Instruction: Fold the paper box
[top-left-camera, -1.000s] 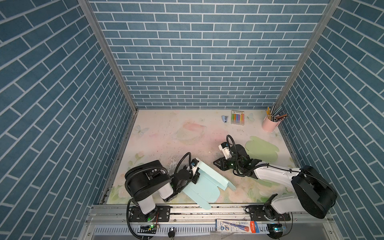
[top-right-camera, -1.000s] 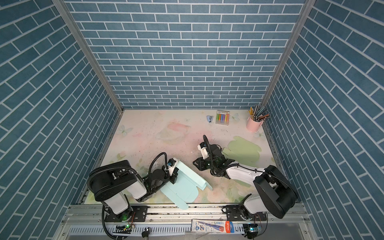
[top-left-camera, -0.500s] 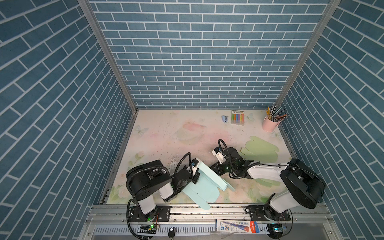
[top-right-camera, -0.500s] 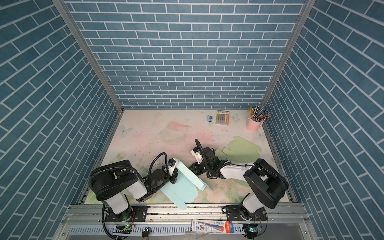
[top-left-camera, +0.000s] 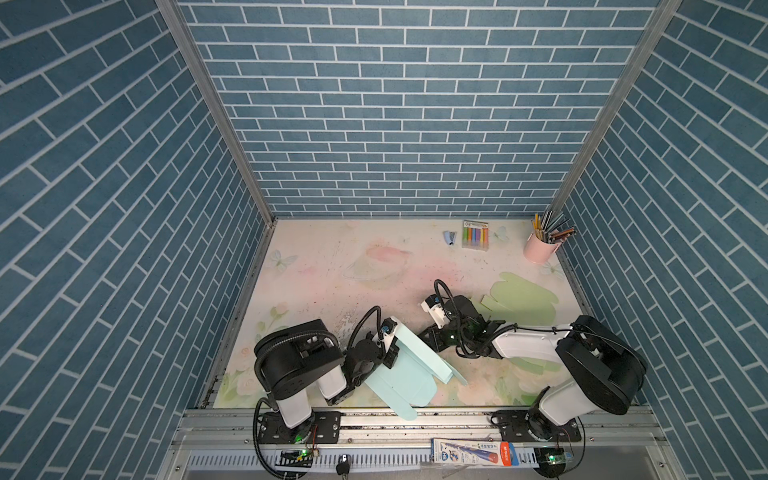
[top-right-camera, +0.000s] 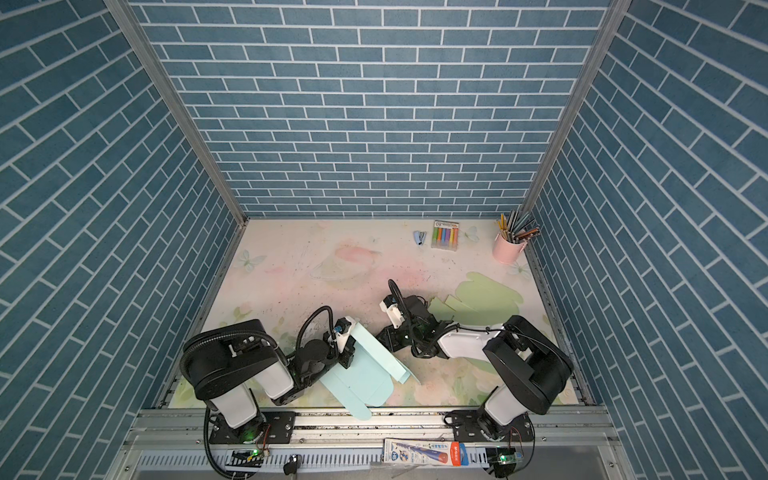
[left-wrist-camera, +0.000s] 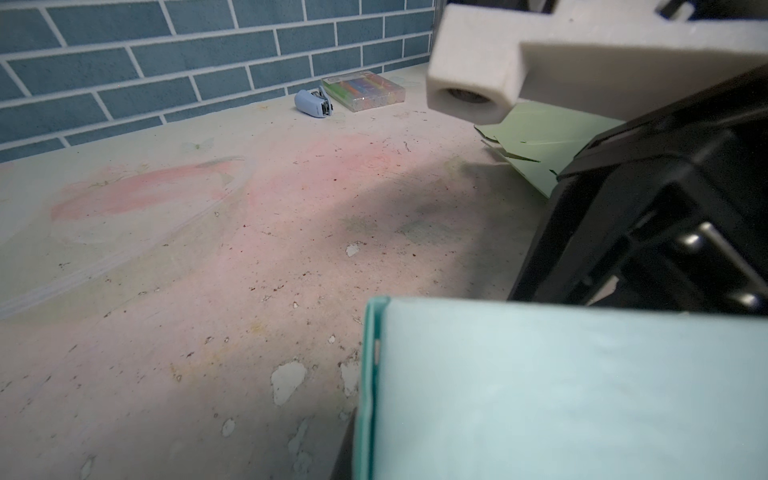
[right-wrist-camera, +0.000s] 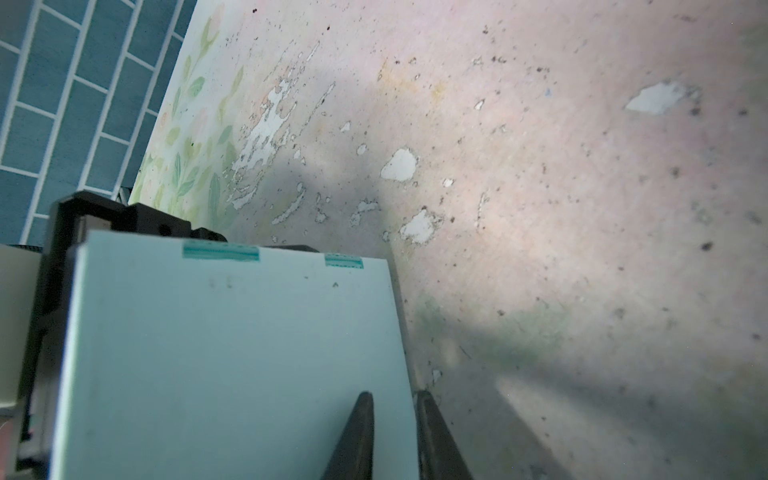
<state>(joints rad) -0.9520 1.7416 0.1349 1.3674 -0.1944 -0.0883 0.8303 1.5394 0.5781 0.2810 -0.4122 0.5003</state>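
The paper box (top-left-camera: 409, 370) (top-right-camera: 365, 370) is light teal, partly folded, with one panel raised, and lies near the front edge of the table. My left gripper (top-left-camera: 392, 347) (top-right-camera: 349, 349) is shut on its left end; in the left wrist view the box (left-wrist-camera: 561, 395) hides the fingers. My right gripper (top-left-camera: 422, 334) (top-right-camera: 381, 332) reaches in from the right to the raised panel's upper edge. In the right wrist view its two dark fingers (right-wrist-camera: 365, 415) stand close together astride the side edge of the box (right-wrist-camera: 228, 353): one lies over the panel, one just past it.
A flat green paper sheet (top-left-camera: 523, 299) lies behind the right arm. A pink cup of pencils (top-left-camera: 540, 249), a marker case (top-left-camera: 475, 235) and a small stapler (top-left-camera: 449, 237) stand along the back wall. The box's lower flap overhangs the front rail (top-left-camera: 374, 419).
My right gripper has moved slightly down and toward the front, from close beside the box's raised panel to its edge, and its fingers have narrowed onto the edge. The left gripper and box stay put.
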